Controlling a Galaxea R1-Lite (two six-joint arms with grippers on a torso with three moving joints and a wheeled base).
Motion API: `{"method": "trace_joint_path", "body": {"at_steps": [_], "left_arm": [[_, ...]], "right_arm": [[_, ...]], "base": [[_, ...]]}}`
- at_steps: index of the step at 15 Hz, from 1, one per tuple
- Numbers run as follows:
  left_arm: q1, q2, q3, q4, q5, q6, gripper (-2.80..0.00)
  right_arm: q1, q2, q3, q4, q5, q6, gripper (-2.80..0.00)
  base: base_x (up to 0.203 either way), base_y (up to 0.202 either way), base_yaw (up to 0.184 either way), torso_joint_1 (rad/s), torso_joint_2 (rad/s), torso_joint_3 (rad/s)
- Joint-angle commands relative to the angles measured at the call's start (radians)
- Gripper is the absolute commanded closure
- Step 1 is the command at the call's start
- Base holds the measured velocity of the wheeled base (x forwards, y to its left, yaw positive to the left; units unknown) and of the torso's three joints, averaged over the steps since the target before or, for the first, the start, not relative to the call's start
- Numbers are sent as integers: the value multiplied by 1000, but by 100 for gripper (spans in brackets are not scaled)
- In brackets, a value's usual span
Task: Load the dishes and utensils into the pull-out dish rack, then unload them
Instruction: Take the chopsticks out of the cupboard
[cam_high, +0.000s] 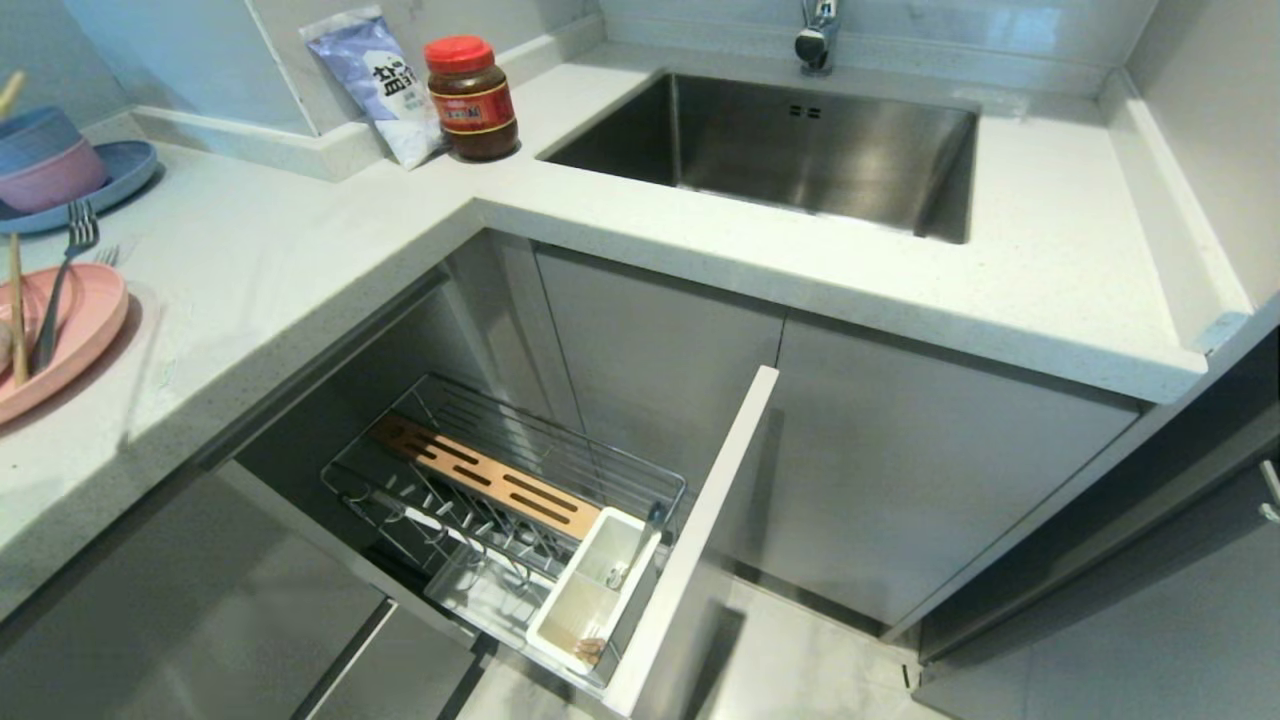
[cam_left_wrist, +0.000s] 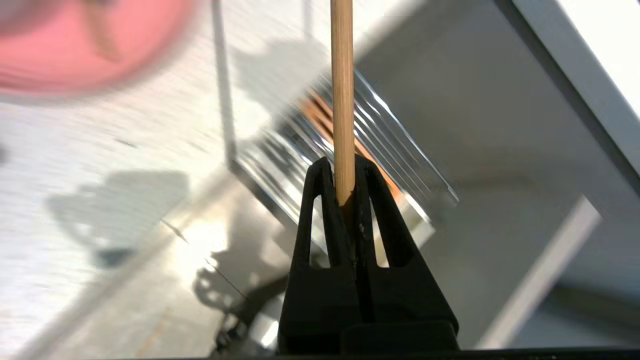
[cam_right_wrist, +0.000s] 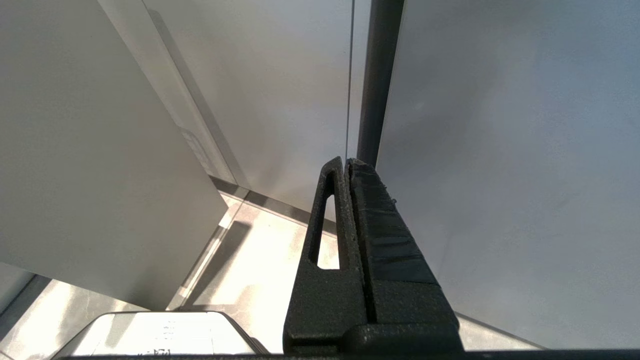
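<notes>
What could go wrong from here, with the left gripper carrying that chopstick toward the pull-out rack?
1. The left gripper pinches the chopstick only at its end, so the long free length could swing or slip out.
2. The white utensil caddy is narrow and sits among chrome wires; a tilted stick might snag the pull-out dish rack or fall through.
3. The fork and another chopstick rest loosely on the pink plate near the counter edge.

A steel sink (cam_high: 800, 150) sat sunk in the white countertop (cam_high: 300, 250) before me, a tap (cam_high: 818, 35) at its back edge. Left of the sink stood a red-lidded jar (cam_high: 470, 98), a blue-and-white packet (cam_high: 378, 85) leaning just beside it. Far left of the sink, stacked bowls (cam_high: 45, 160) rested on a blue plate (cam_high: 120, 175).
</notes>
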Motion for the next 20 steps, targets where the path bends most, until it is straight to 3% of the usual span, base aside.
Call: {"method": "trace_joint_path", "body": {"at_steps": [1, 6, 9, 20], "left_arm": [[114, 61, 3, -42, 29, 14, 0], [271, 189, -2, -145, 40, 56, 0], [317, 258, -18, -169, 40, 80, 0], [359, 454, -106, -174, 37, 90, 0]], "right_arm": [[0, -2, 2, 0, 0, 0, 0], [1, -2, 1, 0, 0, 0, 0], [0, -2, 2, 0, 0, 0, 0], [0, -3, 1, 0, 0, 0, 0]], "base": [[0, 0, 0, 0, 0, 0], [0, 0, 0, 0, 0, 0], [0, 0, 0, 0, 0, 0], [0, 0, 0, 0, 0, 0]]}}
